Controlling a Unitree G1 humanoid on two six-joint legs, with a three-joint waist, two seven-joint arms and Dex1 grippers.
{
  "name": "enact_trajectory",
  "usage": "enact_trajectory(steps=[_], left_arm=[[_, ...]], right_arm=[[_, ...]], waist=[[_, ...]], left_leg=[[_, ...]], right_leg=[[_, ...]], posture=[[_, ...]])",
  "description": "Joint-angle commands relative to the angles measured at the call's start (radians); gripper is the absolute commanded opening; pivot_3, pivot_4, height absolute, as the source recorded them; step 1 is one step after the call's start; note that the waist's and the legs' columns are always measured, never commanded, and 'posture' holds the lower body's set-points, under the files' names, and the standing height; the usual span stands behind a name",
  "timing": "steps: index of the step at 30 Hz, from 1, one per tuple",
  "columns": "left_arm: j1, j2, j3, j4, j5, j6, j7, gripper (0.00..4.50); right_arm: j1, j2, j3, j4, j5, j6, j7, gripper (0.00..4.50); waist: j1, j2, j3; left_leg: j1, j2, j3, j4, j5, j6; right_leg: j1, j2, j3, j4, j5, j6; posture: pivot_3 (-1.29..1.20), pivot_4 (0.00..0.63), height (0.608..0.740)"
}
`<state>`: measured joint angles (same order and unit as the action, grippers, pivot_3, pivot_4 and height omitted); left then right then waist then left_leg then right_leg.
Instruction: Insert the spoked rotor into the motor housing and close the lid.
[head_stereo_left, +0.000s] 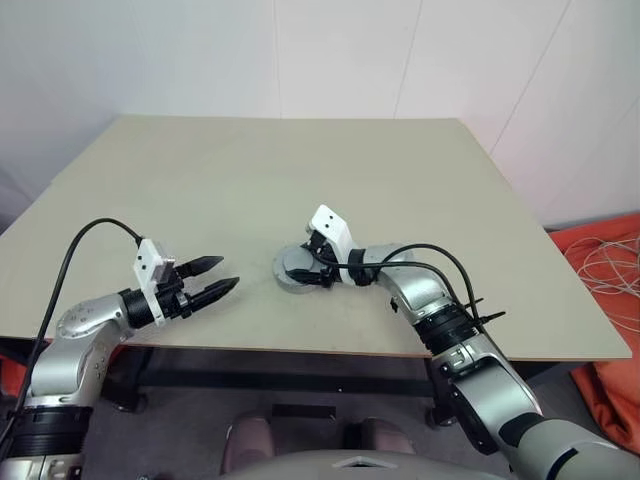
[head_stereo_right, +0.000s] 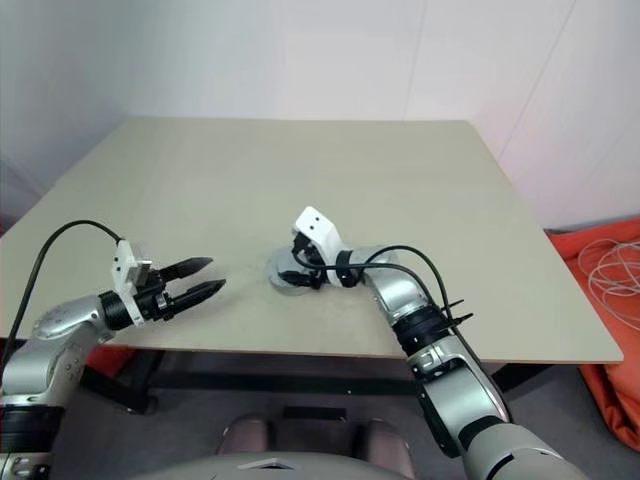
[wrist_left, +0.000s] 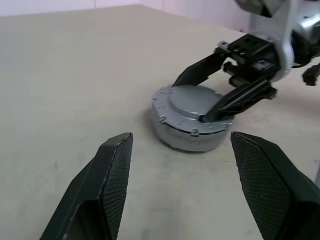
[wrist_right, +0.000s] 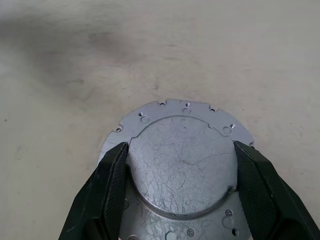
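Nearest the robot, the left gripper (head_stereo_left: 212, 277) hovers over the front edge of the surface (head_stereo_left: 300, 180), its two black fingers spread with nothing between them, pointing toward the middle of the surface. Its wrist view looks between those fingers (wrist_left: 107, 185) straight at the housing (wrist_left: 185, 137), which sits apart from them.

A little further in, near the middle of the front part of the surface, the housing stands as a squat grey round body with the lid (wrist_right: 182, 165) lying flat on top of it. The right gripper (wrist_left: 207, 95) reaches in from the right and comes down at it, one finger on each side of the lid's raised round centre; the fingers touch or nearly touch its edge, held wide around it.

The head views give the layout, but the right gripper's black fingers hide part of the lid. The left wrist view shows the side wall of the housing and the small screw holes on the lid's rim. The right wrist view shows the lid from above: a scratched grey disc with a notched flange.

Beyond them the surface runs back to a pale wall (head_stereo_left: 300, 50). Orange cloth with cables (head_stereo_left: 610, 270) lies on the floor at the right.
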<state>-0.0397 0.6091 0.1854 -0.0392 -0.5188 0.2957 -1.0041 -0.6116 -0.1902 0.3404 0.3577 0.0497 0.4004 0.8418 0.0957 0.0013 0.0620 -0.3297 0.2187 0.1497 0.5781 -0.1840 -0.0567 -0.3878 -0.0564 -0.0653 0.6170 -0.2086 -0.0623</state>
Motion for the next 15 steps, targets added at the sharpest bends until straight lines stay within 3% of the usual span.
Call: enact_trajectory(steps=[1, 14, 15], left_arm=[[-0.045, 0.010, 0.005, 0.005, 0.019, 0.014, 0.042, 3.34], [-0.111, 0.023, 0.010, 0.026, -0.014, 0.093, 0.046, 3.34], [-0.115, 0.020, -0.003, 0.024, -0.014, 0.107, 0.042, 3.14]], right_arm=[[0.009, -0.026, 0.022, 0.027, -0.020, 0.025, 0.027, 3.15], [-0.017, -0.026, 0.014, 0.085, -0.034, -0.005, 0.016, 3.15], [-0.018, -0.024, 0.014, 0.088, -0.033, -0.006, 0.015, 3.15]], waist=[[0.000, 0.000, 0.000], [0.000, -0.001, -0.001], [0.001, -0.001, -0.001]], left_leg=[[0.000, 0.000, 0.000, 0.000, 0.000, 0.000], [0.001, -0.002, 0.000, 0.000, 0.000, 0.000], [0.002, -0.002, 0.000, 0.000, 0.000, 0.000]], right_leg=[[0.000, 0.000, 0.000, 0.000, 0.000, 0.000], [0.002, -0.001, 0.000, 0.000, 0.000, 0.000], [0.002, -0.001, 0.000, 0.000, 0.000, 0.000]], posture=[[0.00, 0.000, 0.740], [0.00, 0.000, 0.740], [0.00, 0.000, 0.740]])
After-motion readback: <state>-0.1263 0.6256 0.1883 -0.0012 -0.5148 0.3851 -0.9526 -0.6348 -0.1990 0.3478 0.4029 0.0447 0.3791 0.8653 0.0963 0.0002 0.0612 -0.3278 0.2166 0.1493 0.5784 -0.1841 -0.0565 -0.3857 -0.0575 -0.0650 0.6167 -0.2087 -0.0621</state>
